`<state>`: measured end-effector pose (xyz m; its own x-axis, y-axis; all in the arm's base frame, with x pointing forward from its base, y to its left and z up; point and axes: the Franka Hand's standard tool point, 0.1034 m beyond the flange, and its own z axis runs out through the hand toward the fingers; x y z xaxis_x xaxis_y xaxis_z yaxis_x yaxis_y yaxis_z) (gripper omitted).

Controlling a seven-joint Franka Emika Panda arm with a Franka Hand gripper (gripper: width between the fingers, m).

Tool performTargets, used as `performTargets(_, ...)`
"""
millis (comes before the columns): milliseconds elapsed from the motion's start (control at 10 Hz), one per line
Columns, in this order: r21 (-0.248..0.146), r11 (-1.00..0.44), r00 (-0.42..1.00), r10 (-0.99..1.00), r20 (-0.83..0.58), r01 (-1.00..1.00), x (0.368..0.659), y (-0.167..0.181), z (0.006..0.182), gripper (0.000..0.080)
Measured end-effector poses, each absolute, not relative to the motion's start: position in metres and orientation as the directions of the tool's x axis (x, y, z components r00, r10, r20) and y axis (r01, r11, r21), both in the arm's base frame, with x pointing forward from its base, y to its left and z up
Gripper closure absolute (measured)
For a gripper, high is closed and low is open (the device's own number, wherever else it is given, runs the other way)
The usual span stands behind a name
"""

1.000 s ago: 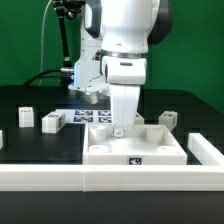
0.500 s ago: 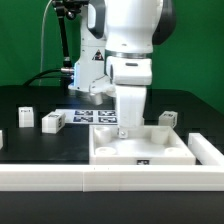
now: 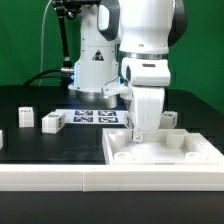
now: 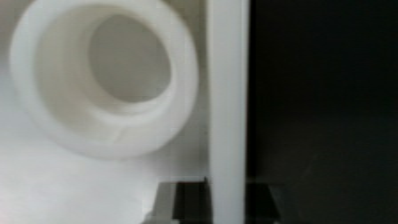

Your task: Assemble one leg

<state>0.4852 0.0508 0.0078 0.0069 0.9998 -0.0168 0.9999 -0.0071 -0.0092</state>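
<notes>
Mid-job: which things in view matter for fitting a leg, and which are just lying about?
For the job: gripper, shut on the rim of the large square piece; leftmost leg; middle leg; rightmost leg.
Just lying about: marker board; front rail.

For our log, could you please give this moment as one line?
pincer: shut on large flat white square piece | small white oblong leg: loose
</notes>
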Motion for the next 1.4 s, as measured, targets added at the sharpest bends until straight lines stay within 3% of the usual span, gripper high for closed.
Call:
performTargets(400, -0.004, -0.027, 0.027, 1.000, -0.016, 1.000, 0.4899, 0.0519, 0.0079, 0.0738)
performTargets(500, -0.004, -0.027, 0.027, 0.999, -0.016, 1.000, 0.4898, 0.0516, 0.0078, 0.0654)
performTargets(600, -0.005, -0.028, 0.028, 0.999, -0.016, 1.000, 0.4898, 0.0514, 0.0077, 0.0480)
performTargets(700, -0.005, -0.028, 0.028, 0.999, -0.016, 1.000, 0.4898, 0.0512, 0.0077, 0.0480)
performTargets(800, -0.005, -0.028, 0.028, 0.999, -0.016, 1.000, 0.4898, 0.0511, 0.0077, 0.0301)
performTargets(900, -0.005, -0.028, 0.028, 0.999, -0.016, 1.000, 0.4898, 0.0510, 0.0077, 0.0301)
performTargets(1000, -0.005, -0.029, 0.029, 0.999, -0.017, 1.000, 0.4898, 0.0509, 0.0077, 0.0193)
performTargets(1100, -0.005, -0.029, 0.029, 0.999, -0.017, 1.000, 0.4898, 0.0508, 0.0077, 0.0163)
performTargets(1400, -0.002, -0.029, 0.029, 0.999, -0.017, 1.000, 0.4906, 0.0508, 0.0094, 0.0150)
